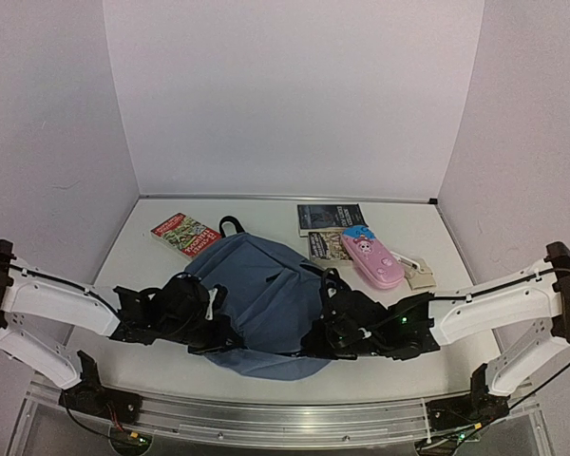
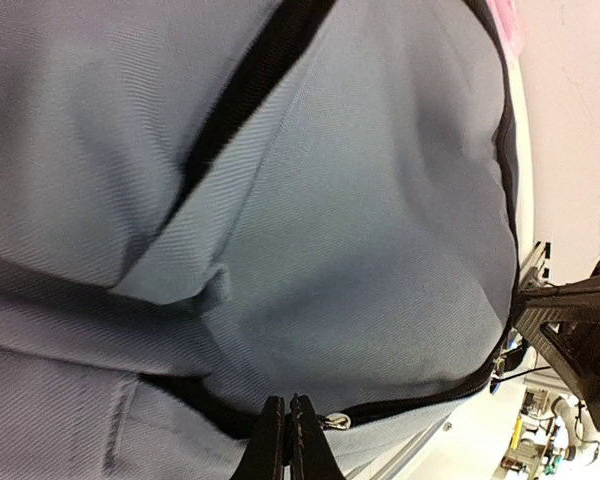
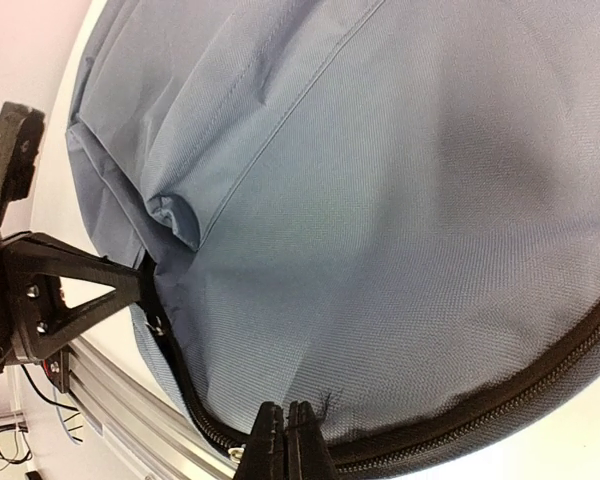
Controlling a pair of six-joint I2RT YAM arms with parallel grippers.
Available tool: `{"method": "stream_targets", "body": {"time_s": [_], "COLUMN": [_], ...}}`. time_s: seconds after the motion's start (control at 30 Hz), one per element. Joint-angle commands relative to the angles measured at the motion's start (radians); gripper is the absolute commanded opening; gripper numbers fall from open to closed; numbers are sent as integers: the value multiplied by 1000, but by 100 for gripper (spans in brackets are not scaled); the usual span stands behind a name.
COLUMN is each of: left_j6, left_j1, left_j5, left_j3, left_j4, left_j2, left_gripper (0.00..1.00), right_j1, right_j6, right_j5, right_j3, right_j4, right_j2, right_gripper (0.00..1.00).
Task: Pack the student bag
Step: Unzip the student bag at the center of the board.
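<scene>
We judge the opening step is in hand — the student bag [image 1: 256, 294] lies zipped at the near middle of the desk [image 1: 266, 217], the left tool [image 2: 287, 405] and the right tool [image 3: 285, 412] both fully closed at its zipper line [image 2: 420, 397], hold unclear — so next 1 must pull the slider [image 2: 332, 421] along.

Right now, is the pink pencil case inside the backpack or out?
Out: the pink pencil case lies in full view beside the backpack.

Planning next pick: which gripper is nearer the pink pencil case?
Right. The right gripper is at the student bag's near edge, on the pink pencil case's side; the left gripper is at that edge farther left.
</scene>
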Motion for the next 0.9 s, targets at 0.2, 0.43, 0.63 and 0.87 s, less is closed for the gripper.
{"method": "stream_targets", "body": {"time_s": [0.2, 0.43, 0.63, 0.87], "left_j6": [13, 22, -49, -54], "left_j1": [156, 191, 210, 227], "left_j5": [-39, -69, -149, -176], "left_j3": [-82, -76, -81, -56], "left_j4": [-221, -318, -442, -521], "left_j2": [-177, -231, -257, -263], "left_gripper": [0, 0, 0, 0], "right_j1": [0, 0, -2, -50], "right_j6": [2, 5, 0, -34], "right_j5": [64, 77, 100, 109], "right_j3": [6, 10, 13, 3], "right_j4": [-43, -43, -43, -43], "right_j2": [-27, -20, -12, -14], "right_gripper": [0, 0, 0, 0]}}
